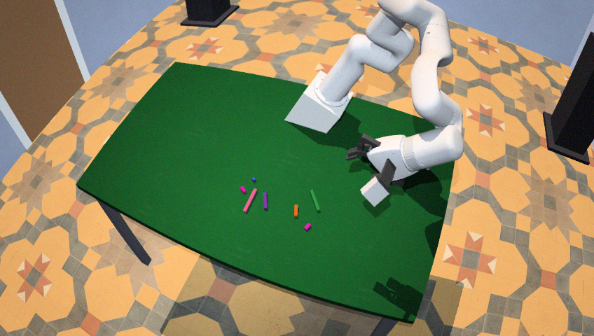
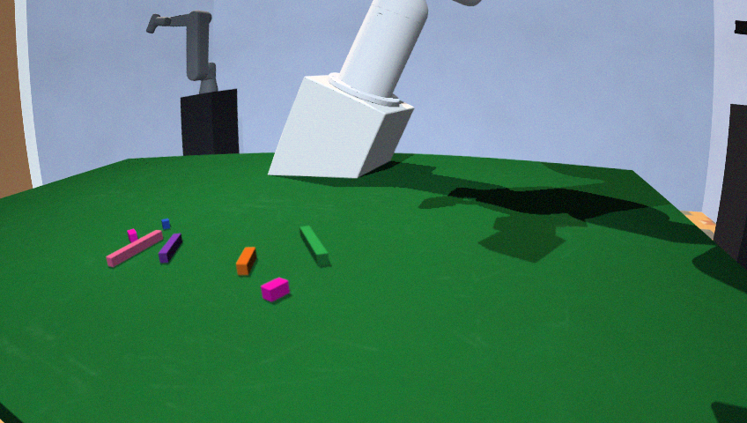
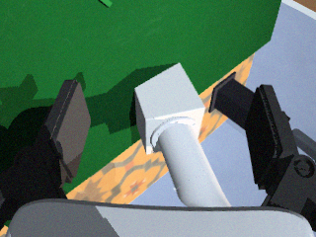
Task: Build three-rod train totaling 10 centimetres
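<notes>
While the orange rod lies flat between the purple rod and the green rod, a magenta rod sits near it. Well apart from them, the xArm Gripper hangs over the green table, its fingers spread wide.

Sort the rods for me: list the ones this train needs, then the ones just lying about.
For the train:
- purple rod
- magenta rod near the pink one
- magenta rod near the orange one

Lying about:
- blue rod
- pink rod
- orange rod
- green rod
</notes>
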### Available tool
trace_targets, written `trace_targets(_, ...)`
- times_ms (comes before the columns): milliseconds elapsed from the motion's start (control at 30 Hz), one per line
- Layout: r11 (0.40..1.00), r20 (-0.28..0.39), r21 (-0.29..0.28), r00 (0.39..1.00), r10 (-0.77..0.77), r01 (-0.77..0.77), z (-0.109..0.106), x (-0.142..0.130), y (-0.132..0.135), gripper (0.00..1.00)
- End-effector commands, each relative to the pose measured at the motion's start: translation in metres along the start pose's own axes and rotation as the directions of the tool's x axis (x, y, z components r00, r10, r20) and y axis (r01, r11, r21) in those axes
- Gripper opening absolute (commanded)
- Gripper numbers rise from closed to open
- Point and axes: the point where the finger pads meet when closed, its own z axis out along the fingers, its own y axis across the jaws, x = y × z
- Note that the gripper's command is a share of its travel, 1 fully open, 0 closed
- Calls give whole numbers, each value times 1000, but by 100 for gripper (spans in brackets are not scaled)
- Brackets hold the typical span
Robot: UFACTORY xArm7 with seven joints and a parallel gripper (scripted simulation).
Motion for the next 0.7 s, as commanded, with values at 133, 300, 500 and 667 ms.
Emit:
trace_targets(133,985,3,172,999,-36,35,38,-14,46,100)
trace_targets(300,957,-25,287,999,-33,38,66,-30,75,100)
trace_targets(500,915,26,393,995,92,-95,102,-30,82,100)
trace_targets(667,868,119,433,970,211,-242,127,-22,78,100)
